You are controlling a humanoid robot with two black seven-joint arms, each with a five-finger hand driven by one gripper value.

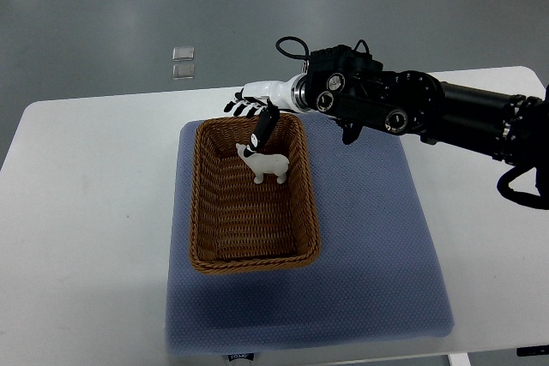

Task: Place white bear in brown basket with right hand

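A: Top view shows the right hand [257, 113] reaching in from the right edge, hanging over the far rim of the brown wicker basket [206, 212]. Where's the white bear [267, 165] from it?

B: Just below the hand and a touch nearer the camera, standing upright on the basket floor in the far right part, close to the right wall. Its body runs roughly left to right, head toward the left.

A: Is the hand holding it?

B: I'd say no. The fingers [238, 105] are fanned out past the far rim, pointing left, and a dark thumb tip [265, 129] hangs down just above the bear's head. Touching or a hair apart, I can't tell from this angle.

A: So the bear is already in?

B: It looks that way; all four legs seem to rest on the weave. Judging by that, the placing is about done, and what's left is lifting the thumb clear straight up so it doesn't tip the bear.

A: Left arm?

B: Not visible. The basket sits on a blue mat [377, 237] on the white table [86, 212]
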